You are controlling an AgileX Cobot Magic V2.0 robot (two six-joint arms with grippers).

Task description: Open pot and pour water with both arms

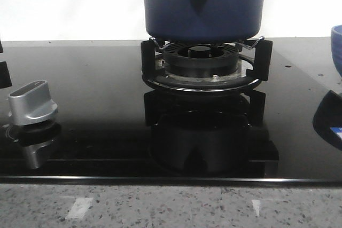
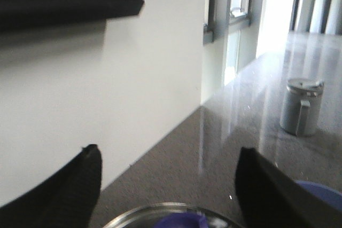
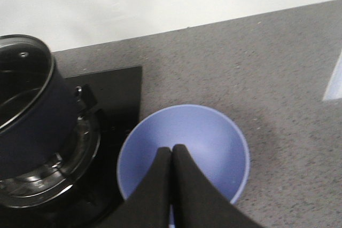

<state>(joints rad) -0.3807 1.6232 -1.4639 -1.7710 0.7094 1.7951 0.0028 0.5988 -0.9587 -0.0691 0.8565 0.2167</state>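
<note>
Silver control knob point(image 1: 32, 102) at the left edge of the black glass cooktop point(image 1: 96, 78), well left of the burner point(image 1: 202, 63). Dark navy pot point(image 1: 203, 4) seated on the burner's wire supports, pointed handle mount with one round rivet facing the camera, top cut off by the frame. Blue ridged bowl point(image 1: 336, 49) partly visible at the far right edge, well apart from the burner.

Left wrist view: left gripper point(image 2: 168, 190) with black fingers point(image 2: 75, 190) spread wide apart, nothing between them. Metal rim point(image 2: 165, 209) with something purple-blue inside it, just below the gap, possibly the pot's lid and knob, too blurred and cropped to tell. Grey lidded cup point(image 2: 302, 105) standing upright on the speckled counter point(image 2: 224, 148), well beyond the fingers.

Right wrist view: pot point(image 3: 32, 126) with glass lid point(image 3: 24, 81) still on, sitting on the burner point(image 3: 64, 180). Blue bowl point(image 3: 208, 137) on the grey counter just beside the cooktop's edge, right of the burner. Right gripper point(image 3: 172, 150) pressed together, fingertips meeting over the bowl's hollow, gripping nothing.
</note>
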